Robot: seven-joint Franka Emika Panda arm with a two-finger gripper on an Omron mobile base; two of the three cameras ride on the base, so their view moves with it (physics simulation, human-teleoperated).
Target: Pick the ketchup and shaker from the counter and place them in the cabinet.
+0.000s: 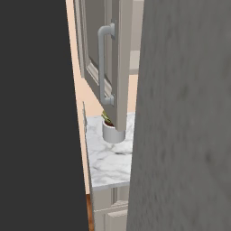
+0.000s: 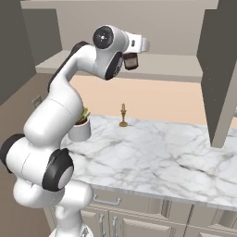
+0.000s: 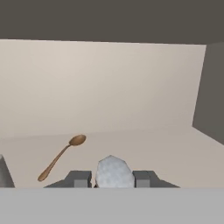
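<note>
Shaker point(image 3: 114, 172) pinched between gripper point(image 3: 113, 178) fingers — inside cabinet point(image 3: 109, 87)

The shaker point(image 3: 114, 172), pale grey and rounded on top, sits pinched between my hand's point(image 3: 112, 178) two fingers, raised inside the open cabinet point(image 3: 109, 83) above its beige shelf. The white marble surface point(image 2: 157, 159) lies well below.

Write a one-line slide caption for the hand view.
End effector shut on a grey speckled shaker, inside the cabinet, with a wooden spoon lying on the shelf to the view's left.
</note>
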